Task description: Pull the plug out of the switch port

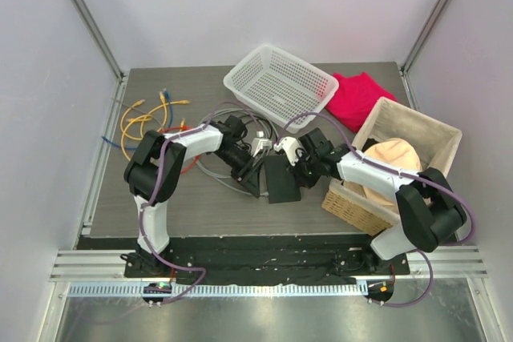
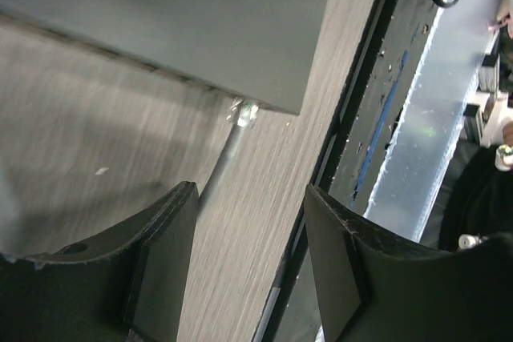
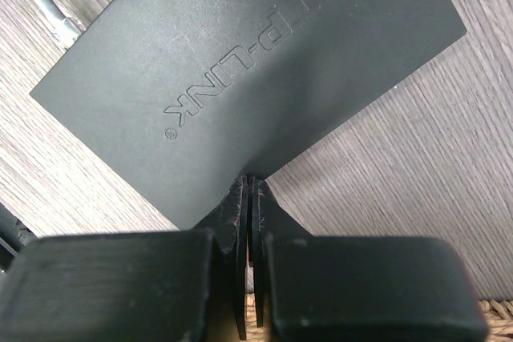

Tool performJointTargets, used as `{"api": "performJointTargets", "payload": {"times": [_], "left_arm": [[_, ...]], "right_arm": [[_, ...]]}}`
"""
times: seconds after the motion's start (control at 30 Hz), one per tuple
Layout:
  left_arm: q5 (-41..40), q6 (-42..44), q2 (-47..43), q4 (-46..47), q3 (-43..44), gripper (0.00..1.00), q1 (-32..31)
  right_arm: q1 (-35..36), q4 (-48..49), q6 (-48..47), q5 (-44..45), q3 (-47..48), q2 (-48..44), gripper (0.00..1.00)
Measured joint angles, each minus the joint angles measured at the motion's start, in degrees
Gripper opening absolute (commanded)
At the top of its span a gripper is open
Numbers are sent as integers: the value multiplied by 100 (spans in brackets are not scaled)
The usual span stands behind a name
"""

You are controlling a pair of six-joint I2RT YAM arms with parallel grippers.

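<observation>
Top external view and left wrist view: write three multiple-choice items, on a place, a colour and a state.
1. The white plastic mesh basket stands: A. beyond the flat matte-black switch; B. on top of it; C. nearer than it.
2. The crumpled cloth right of the basket is: A. blue; B. magenta; C. green.
3. The left gripper is: A. shut on a cable; B. shut on the switch; C. open.
Key: A, it lies farther up the top view; B, plainly magenta; C, its fingers stand apart.
</observation>
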Motion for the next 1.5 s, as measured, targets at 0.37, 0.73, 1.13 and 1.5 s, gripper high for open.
{"api": "performJointTargets", "payload": {"times": [0.37, 0.73, 1.13, 1.5], "left_arm": [[87, -46, 520, -31, 435, 58, -345], [337, -151, 914, -225, 769, 46, -378], [400, -175, 1176, -345, 966, 31, -378], [459, -157, 1377, -518, 1117, 0, -378]], "right_arm": [[-26, 2, 0, 0, -13, -15, 1], [-26, 0, 2, -2, -13, -15, 1], [-26, 2, 4, -7, -15, -15, 1], [-26, 2, 7, -37, -11, -15, 1]]}}
